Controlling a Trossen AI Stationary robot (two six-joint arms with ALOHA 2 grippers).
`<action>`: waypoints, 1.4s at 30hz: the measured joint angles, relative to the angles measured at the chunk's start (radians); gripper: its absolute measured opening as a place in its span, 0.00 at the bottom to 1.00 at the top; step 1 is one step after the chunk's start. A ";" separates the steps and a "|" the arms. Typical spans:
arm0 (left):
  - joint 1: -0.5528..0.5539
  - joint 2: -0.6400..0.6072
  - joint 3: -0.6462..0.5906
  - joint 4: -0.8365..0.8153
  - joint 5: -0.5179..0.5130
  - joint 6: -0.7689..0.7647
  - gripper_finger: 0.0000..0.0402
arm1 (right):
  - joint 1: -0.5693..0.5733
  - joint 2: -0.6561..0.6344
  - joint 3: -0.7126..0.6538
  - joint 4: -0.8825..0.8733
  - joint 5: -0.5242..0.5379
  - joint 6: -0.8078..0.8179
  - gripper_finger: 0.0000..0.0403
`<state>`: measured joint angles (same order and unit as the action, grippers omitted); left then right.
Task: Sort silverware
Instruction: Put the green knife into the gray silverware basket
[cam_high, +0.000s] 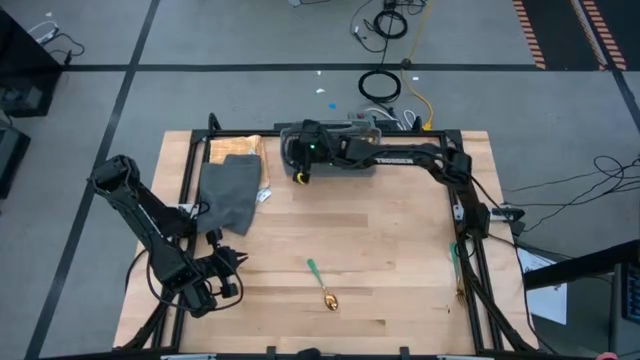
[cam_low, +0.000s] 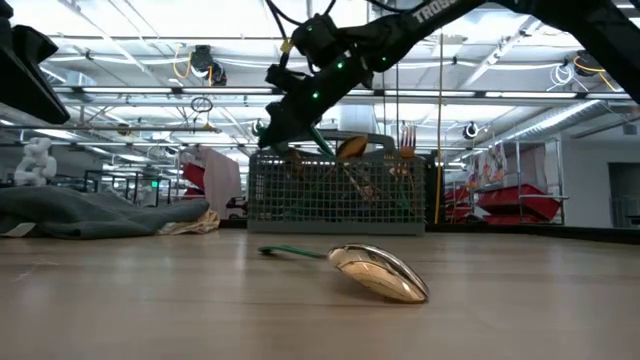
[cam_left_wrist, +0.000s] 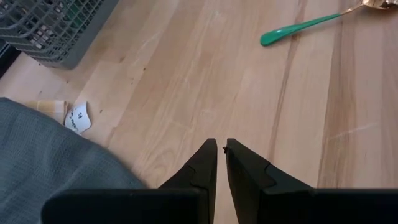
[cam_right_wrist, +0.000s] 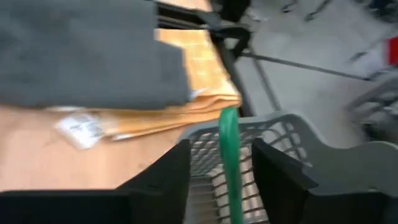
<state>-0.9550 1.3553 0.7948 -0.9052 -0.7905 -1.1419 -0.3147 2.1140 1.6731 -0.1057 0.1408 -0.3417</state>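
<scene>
Right gripper (cam_right_wrist: 221, 165): positioned over the grey mesh basket (cam_high: 352, 140) at the far edge of the light wooden table (cam_high: 390, 250). Its two dark fingers (cam_right_wrist: 165, 174) stand apart, with a green-handled utensil (cam_right_wrist: 230, 162) upright in the gap between them, its handle end uppermost over the basket's corner. Whether either finger touches the handle cannot be told; the gap is wider than the handle.

Left gripper (cam_left_wrist: 221, 152): near the table's front-left corner, low over bare wood. Its dark fingers (cam_left_wrist: 202, 165) are nearly together, a thin slit between the tips, with nothing between them.

Silverware, loose: one spoon with a shiny gold bowl and slim green handle (cam_high: 322, 284), lying flat on the table's front centre, well apart from both grippers. In the low view the gold bowl (cam_low: 380, 272) faces the camera, handle pointing away towards the basket.

Silverware, sorted: gold heads and green handles stand upright inside the basket (cam_low: 335, 190).

Other items: folded grey cloth (cam_high: 228, 192) left of the basket, lying partly over a flat tan sheet (cam_right_wrist: 186, 81); a small white scrap (cam_left_wrist: 78, 118) just beside the cloth.

Writing: white lettering on the right arm's upper link (cam_high: 400, 157), too small to read with certainty.
</scene>
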 joint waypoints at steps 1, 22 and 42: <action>0.000 0.000 0.000 -0.002 0.000 0.000 0.11 | -0.001 0.006 0.000 0.008 0.026 -0.003 0.36; 0.000 0.000 0.000 -0.001 -0.006 -0.002 0.11 | 0.060 -0.200 -0.007 0.062 0.061 -0.060 0.00; 0.000 0.000 0.000 0.002 -0.008 -0.005 0.11 | 0.011 -0.590 -0.229 -0.029 0.095 0.038 0.00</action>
<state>-0.9550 1.3556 0.7948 -0.9035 -0.7983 -1.1465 -0.3034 1.5236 1.4441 -0.1343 0.2360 -0.3038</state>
